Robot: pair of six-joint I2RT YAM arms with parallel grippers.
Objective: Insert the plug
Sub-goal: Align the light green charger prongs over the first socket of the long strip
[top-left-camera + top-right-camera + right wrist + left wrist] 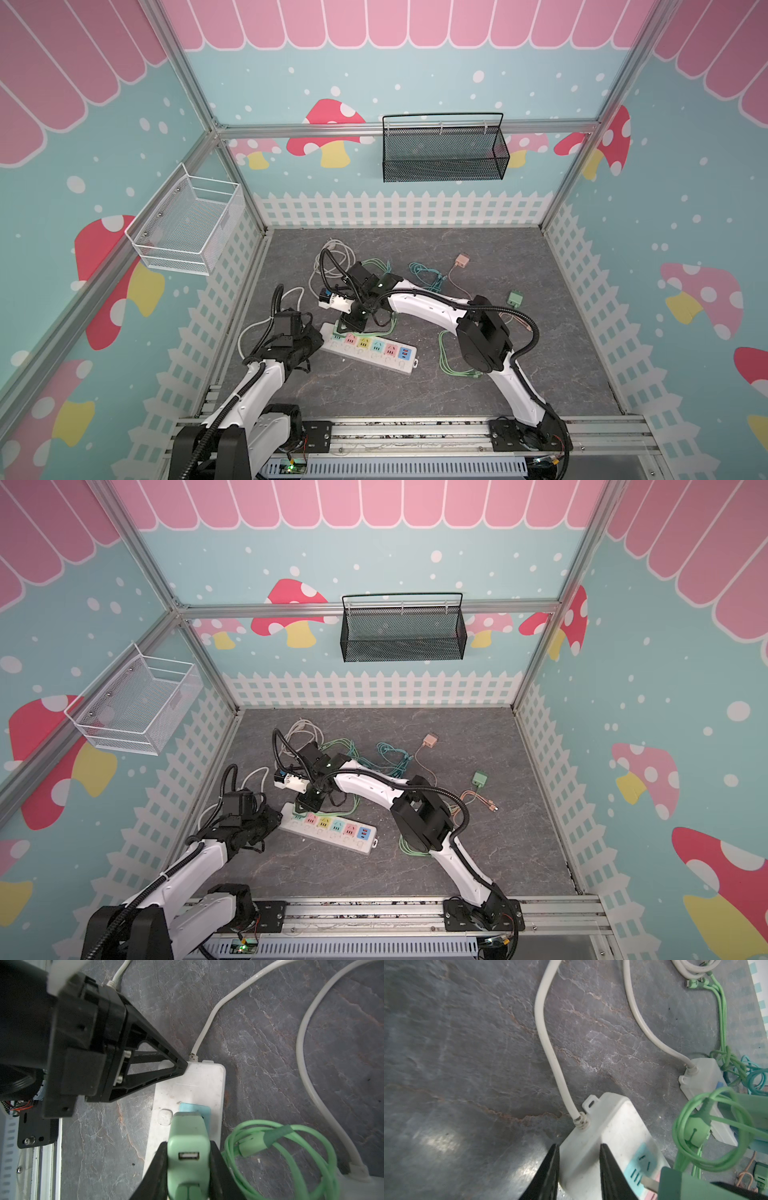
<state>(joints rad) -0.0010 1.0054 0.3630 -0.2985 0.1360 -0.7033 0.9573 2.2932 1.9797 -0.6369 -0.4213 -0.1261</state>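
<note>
The left gripper (579,1174) is straddling the near-left, cord end of the white power strip (368,349) lying on the grey tabletop (415,395). Just beyond, the right gripper (188,1169) is clamping the green USB charger plug (188,1142), holding it at the strip's first, light-blue socket (195,1108). Farther back, a green cable (376,264) is lying coiled.

Robot test cell (590,124) — framed, mushroom-papered walls (685,208).

Two robot arms (257,386) (432,305), two white power strips (370,349) (702,1082), three small adapter blocks in green (188,1147), darker green (515,298) and pink (462,261), two wall baskets, white (187,224) and black (444,151)
</note>
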